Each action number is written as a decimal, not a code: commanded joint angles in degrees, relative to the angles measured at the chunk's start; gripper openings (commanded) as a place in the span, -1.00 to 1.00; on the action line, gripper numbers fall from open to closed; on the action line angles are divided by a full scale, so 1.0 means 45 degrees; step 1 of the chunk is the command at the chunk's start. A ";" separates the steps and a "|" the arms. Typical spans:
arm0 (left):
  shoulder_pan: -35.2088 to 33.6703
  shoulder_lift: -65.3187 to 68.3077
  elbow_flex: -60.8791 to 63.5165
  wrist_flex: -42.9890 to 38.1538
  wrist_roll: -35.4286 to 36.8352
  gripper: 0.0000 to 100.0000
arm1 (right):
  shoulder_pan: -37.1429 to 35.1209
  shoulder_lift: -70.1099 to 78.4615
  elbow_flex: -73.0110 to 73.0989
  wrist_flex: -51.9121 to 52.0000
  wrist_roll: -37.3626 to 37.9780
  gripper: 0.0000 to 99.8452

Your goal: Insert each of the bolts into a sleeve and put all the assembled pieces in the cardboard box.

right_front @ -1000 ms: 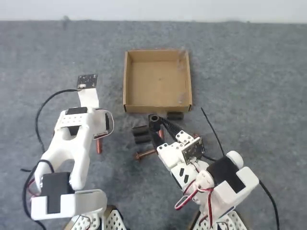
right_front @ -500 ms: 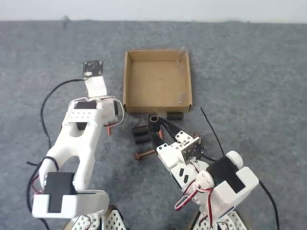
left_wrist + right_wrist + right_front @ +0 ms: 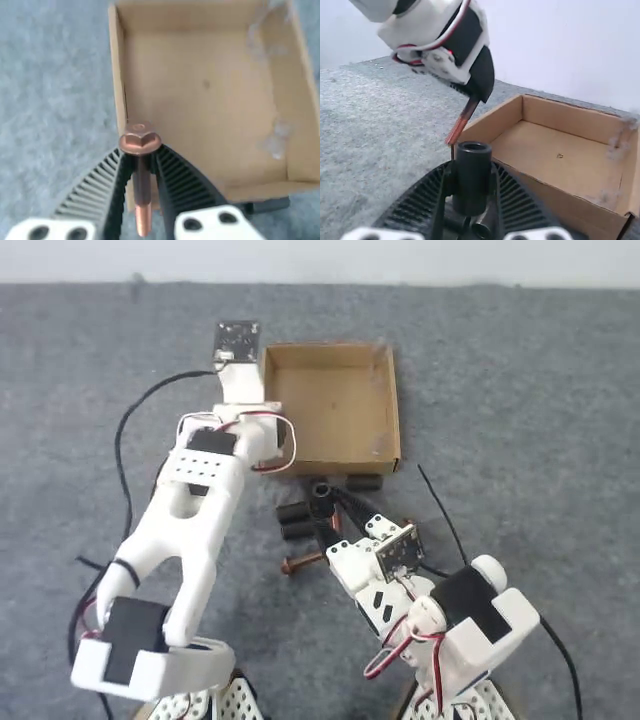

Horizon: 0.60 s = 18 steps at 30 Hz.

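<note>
My left gripper is shut on a copper bolt, held head-up over the near left wall of the cardboard box. In the high view that gripper sits at the box's front left corner. My right gripper is shut on a black sleeve, upright with its bore open; the bolt's tip hangs just beyond it. The sleeve stands in front of the box. Two more sleeves and some loose bolts lie on the carpet.
Grey carpet covers the table, with free room right of the box and at the far left. Another black sleeve lies against the box's front wall. Cables trail by both arms.
The left arm has carried the bolt up and to the right, from the carpet left of the sleeves to the box's front left corner. The right arm kept still with its sleeve.
</note>
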 commanded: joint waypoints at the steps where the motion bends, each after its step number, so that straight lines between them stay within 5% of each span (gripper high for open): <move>1: 0.0000 -0.1778 0.0889 -0.1973 0.0059 -0.98 | -0.0068 0.0088 0.0215 0.0010 -0.0059 -0.99; 9: 0.0137 -0.5470 0.5636 -0.6154 0.0156 -0.98 | -0.0088 0.0088 0.0215 0.0088 -0.0059 -0.99; 18: 0.1407 -0.9475 0.8215 -0.6369 0.0156 -0.98 | -0.0440 0.0068 0.0234 0.0088 -0.0059 -0.99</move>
